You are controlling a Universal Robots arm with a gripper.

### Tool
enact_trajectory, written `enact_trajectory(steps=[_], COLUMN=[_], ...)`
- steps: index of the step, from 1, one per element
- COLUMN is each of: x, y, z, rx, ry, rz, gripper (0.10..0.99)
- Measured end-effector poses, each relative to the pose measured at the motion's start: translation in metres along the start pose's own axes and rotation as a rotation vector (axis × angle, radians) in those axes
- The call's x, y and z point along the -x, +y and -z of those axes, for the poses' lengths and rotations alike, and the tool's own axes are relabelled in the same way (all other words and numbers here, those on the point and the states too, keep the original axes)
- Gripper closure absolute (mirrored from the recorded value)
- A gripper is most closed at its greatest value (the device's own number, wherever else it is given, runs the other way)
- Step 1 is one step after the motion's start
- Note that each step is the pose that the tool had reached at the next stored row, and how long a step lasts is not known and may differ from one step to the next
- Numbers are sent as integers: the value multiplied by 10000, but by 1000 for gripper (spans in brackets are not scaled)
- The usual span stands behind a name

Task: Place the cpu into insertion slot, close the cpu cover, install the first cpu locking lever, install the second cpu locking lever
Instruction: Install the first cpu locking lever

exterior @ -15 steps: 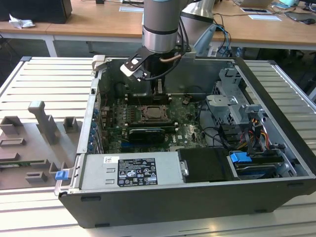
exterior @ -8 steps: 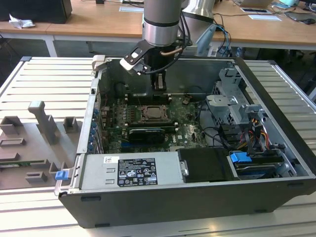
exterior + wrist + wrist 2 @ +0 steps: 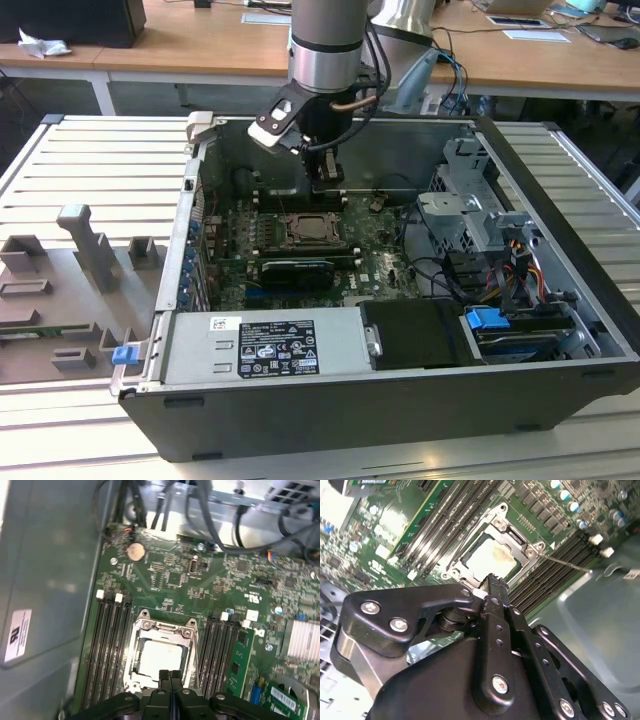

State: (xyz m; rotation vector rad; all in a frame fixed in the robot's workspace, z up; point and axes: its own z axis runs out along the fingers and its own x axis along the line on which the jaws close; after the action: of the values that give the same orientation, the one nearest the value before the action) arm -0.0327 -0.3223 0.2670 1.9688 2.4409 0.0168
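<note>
- Judging by how things lie, the placing step is done: the cpu [image 3: 159, 657] sits flat in the insertion slot [image 3: 454, 571], and its pale top shows in both wrist views.
- The cpu cover [image 3: 162, 629] looks to be down, with its frame lying around the chip. I judge the work to stand at the locking levers.
- A thin metal rod [image 3: 567, 563] runs out from the slot's corner over the memory slots [image 3: 107, 645]. I take it for a lever, but cannot tell whether it is hooked down.
- The gripper [image 3: 170, 676] hovers over one edge of the slot, its jaws pressed together with nothing between them. I cannot tell whether the tips touch the frame.
- A lever step, to my mind, calls for the closed tips to bear squarely on so thin a rod, since they could slip off sideways. It also calls for care with the memory slots close on both sides.
- The computer case [image 3: 400, 420] lies open on a slatted table [image 3: 90, 160]. It holds the motherboard [image 3: 175, 580], a power supply box [image 3: 265, 345], a drive cage [image 3: 470, 210] and bundled cables [image 3: 520, 265].
- One memory slot carries a green memory stick [image 3: 240, 655].
</note>
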Motion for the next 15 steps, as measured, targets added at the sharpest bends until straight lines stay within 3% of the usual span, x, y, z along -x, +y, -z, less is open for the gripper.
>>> enact_trajectory(steps=[8, 12, 15], x=[0, -1, 0], y=[0, -1, -1], z=[-2, -3, -3], rx=[-6, -9, -10], ry=[10, 27, 34], rz=[1448, 2907, 3506], gripper=[980, 980, 980])
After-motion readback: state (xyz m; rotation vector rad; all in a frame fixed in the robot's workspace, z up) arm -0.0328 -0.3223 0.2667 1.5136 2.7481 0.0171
